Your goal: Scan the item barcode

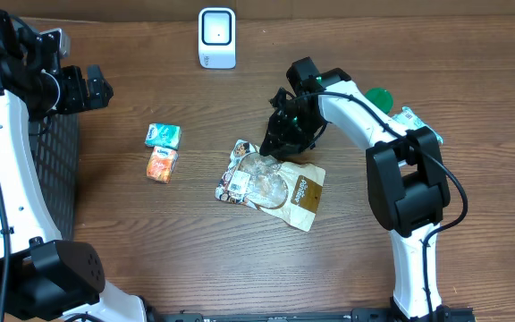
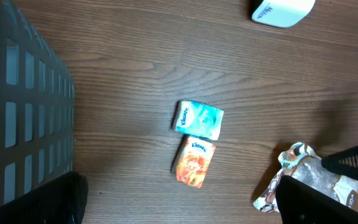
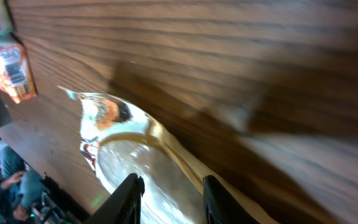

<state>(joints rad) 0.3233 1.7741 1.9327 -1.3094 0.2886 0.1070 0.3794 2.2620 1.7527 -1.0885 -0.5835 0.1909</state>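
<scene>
Crinkly plastic, shiny and see-through in the middle, brown at one end: that is the snack bag (image 1: 271, 183). It lies flat on the wooden table (image 1: 240, 259), and the jaws of the right gripper (image 1: 272, 148) are above it, near its top edge. Those jaws are a little apart, both over the bag. They do not look like they are squeezing yet.

I think the bag is light and floppy. It would bend and slip, and what is inside might crack if pinched hard. The flat sealed edge near the jaws looks like the best place to hold.

The white scanner (image 1: 216, 38) stands well apart from those jaws, on the side away from the bag. The left gripper (image 1: 86, 86) is far off, with its jaws wide apart and nothing between them.
</scene>
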